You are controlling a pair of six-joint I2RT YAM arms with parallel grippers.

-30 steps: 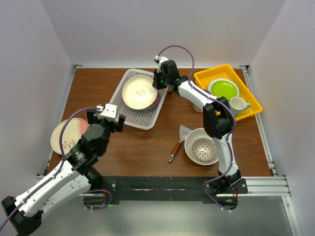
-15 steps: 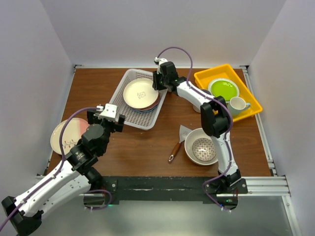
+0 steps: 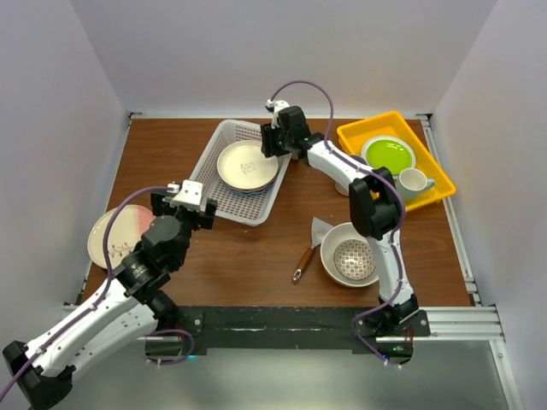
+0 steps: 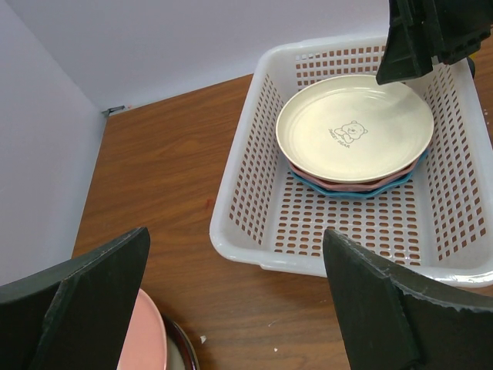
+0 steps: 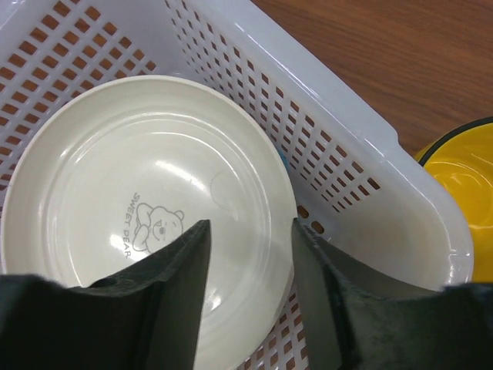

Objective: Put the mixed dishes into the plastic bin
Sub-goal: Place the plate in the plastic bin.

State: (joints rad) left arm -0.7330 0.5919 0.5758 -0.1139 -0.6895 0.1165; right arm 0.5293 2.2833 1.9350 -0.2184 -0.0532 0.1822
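A wooden counter [image 3: 256, 248] is carrying the scene. The white plastic bin [image 3: 224, 201] is sitting toward the counter's far edge, left of centre. The yellow tray [image 3: 359, 134] is occupying the far right corner. A large cream bowl [image 3: 329, 243] is resting near the front edge, right of centre.

Inside the bin, a cream plate [image 4: 354, 127] with a bear motif is lying on top of a pink plate [image 4: 339, 183] and a blue plate [image 4: 362, 193]. More plates [image 3: 107, 235], pink over cream, are hanging at the counter's left edge, partly hidden by the left arm. A lime-green plate [image 3: 387, 155] is sitting in the tray.

The right hand [image 5: 248, 231] is hovering over the cream plate's rim, its fingers parted and gripping nothing. The left hand [image 4: 235, 235] is facing the bin's near wall, spread wide and empty.

A cream mug [image 3: 414, 181] is standing in the tray. A small patterned bowl [image 3: 353, 257] is nesting in the large bowl, and a wooden-handled spatula [image 3: 303, 260] is lying just to its left.
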